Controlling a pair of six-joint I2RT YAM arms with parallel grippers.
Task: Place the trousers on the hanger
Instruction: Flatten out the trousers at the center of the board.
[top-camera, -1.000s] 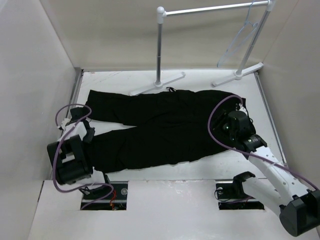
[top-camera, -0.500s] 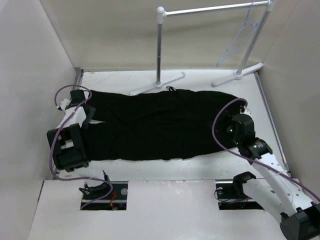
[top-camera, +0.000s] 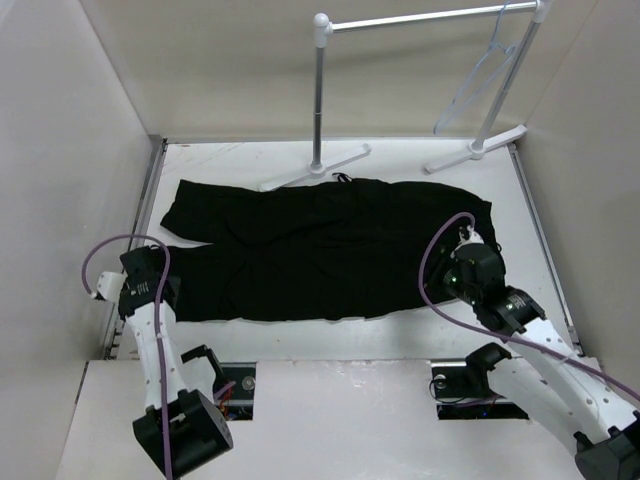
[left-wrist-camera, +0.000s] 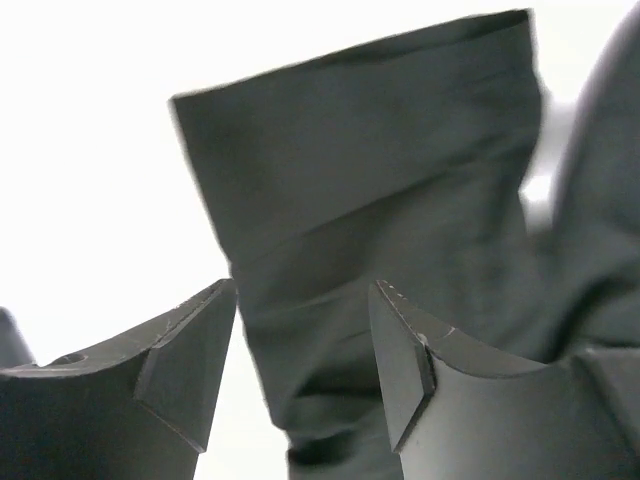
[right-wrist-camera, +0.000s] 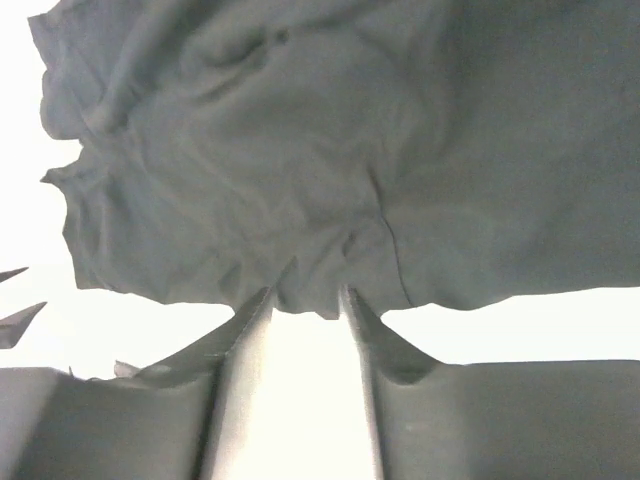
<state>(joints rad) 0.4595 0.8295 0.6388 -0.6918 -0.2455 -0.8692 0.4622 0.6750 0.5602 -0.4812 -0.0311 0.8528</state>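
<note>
The black trousers (top-camera: 330, 250) lie flat across the table, legs to the left and waist to the right. The pale clear hanger (top-camera: 478, 85) hangs at the far right of the rack rod, away from both arms. My left gripper (top-camera: 158, 283) is at the near left beside the lower leg's cuff. In the left wrist view it (left-wrist-camera: 302, 292) stands open over the cuff of the trousers (left-wrist-camera: 380, 170). My right gripper (top-camera: 462, 248) is at the waist end. In the right wrist view it (right-wrist-camera: 307, 295) is partly open at a puckered edge of the trousers (right-wrist-camera: 350, 150).
A white tubular garment rack (top-camera: 420, 20) stands at the back, its two feet (top-camera: 315, 168) on the table just behind the trousers. Beige walls close in left, right and back. Two cut-outs with cables sit by the arm bases at the near edge.
The near leg was swung up against the far leg. My left gripper let go, opened and drew back toward the near left. My right gripper narrowed above the waist edge.
</note>
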